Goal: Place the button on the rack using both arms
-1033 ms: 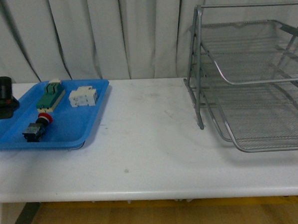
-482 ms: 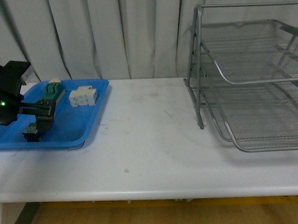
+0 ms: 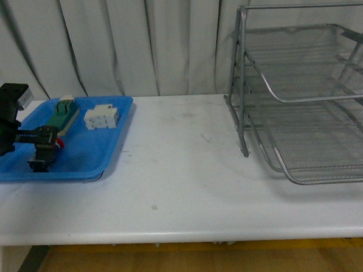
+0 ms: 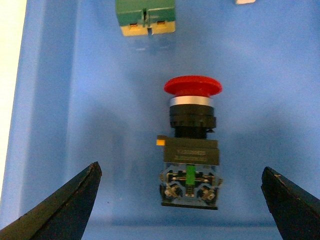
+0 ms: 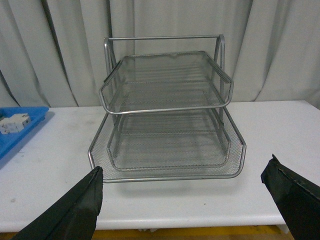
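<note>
The button [image 4: 191, 145], red mushroom cap on a dark body, lies flat in the blue tray [image 4: 60, 125]. In the front view it [image 3: 44, 156] lies at the tray's near left, partly hidden by my left gripper [image 3: 45, 143]. In the left wrist view my left gripper [image 4: 182, 200] is open above the button, one finger on each side and apart from it. The rack [image 3: 307, 99], a silver wire-mesh tray with stacked tiers, stands at the table's right. In the right wrist view my right gripper [image 5: 185, 200] is open and empty, facing the rack [image 5: 167, 120] from a distance.
A green-and-cream block [image 3: 61, 115] and a white blocky component [image 3: 101, 117] lie at the back of the blue tray [image 3: 109, 146]. The white table [image 3: 183, 172] runs between tray and rack. A curtain hangs behind.
My left arm has come in from the left edge and lowered over the button in the blue tray. The button and the other things have not moved.
</note>
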Available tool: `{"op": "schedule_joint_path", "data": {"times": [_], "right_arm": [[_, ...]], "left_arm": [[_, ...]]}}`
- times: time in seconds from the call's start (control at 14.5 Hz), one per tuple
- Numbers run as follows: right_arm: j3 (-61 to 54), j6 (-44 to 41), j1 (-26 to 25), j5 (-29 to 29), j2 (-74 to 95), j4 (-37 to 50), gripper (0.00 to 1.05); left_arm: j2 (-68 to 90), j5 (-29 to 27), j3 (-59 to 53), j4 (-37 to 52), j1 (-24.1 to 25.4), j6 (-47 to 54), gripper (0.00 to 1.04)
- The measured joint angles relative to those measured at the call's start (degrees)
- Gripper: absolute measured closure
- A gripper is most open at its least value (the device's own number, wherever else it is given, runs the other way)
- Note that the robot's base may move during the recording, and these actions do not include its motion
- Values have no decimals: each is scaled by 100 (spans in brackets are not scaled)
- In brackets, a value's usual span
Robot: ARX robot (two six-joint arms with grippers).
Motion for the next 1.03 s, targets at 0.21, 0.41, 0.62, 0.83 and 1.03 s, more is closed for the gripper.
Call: {"op": "schedule_joint_path", "data": {"times": [0.21,0.41,0.62,0.83,1.03], "right_arm": [[0,0,0,0,0,0,6],[0,0,0,0,0,-2,6],[0,0,0,0,0,0,6],[0,0,0,0,0,-2,6],[0,0,0,0,0,-2,6]], "left_arm": [[332,114,374,-90,33,-181,7],[549,72,570,-188,-24,-186,7],[673,55,586,-199,-83,-181,15],[691,-24,599,-321,-92,-133,63],[527,52,446,-243,-39,-168,68]]}}
